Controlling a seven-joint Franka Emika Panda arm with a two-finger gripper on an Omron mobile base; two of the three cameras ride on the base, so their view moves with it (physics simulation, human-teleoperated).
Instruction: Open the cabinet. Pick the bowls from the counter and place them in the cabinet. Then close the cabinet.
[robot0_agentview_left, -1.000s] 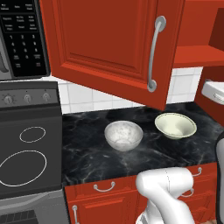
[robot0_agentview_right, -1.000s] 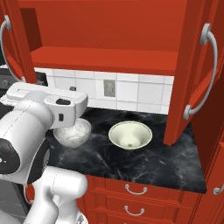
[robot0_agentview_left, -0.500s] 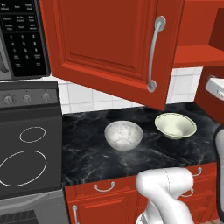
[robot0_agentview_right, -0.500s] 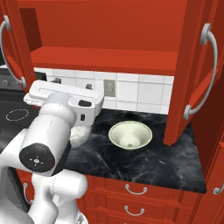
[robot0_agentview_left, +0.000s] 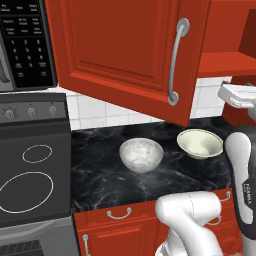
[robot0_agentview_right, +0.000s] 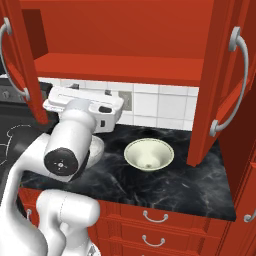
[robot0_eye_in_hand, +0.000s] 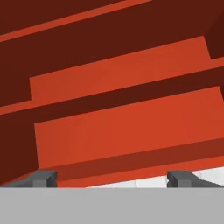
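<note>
Cabinet open, shelves bare; both bowls empty on counter; jaws released.

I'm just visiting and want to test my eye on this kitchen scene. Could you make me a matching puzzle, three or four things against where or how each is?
Things:
1. cabinet doors
2. stone-look bowl
3. cream bowl
4. gripper

States:
A. open, holding nothing, facing the red shelves
B. on the black counter, nearer the stovetop
C. swung open
D. on the counter, below the open shelf

Pairs: 1-C, 2-B, 3-D, 4-A
</note>
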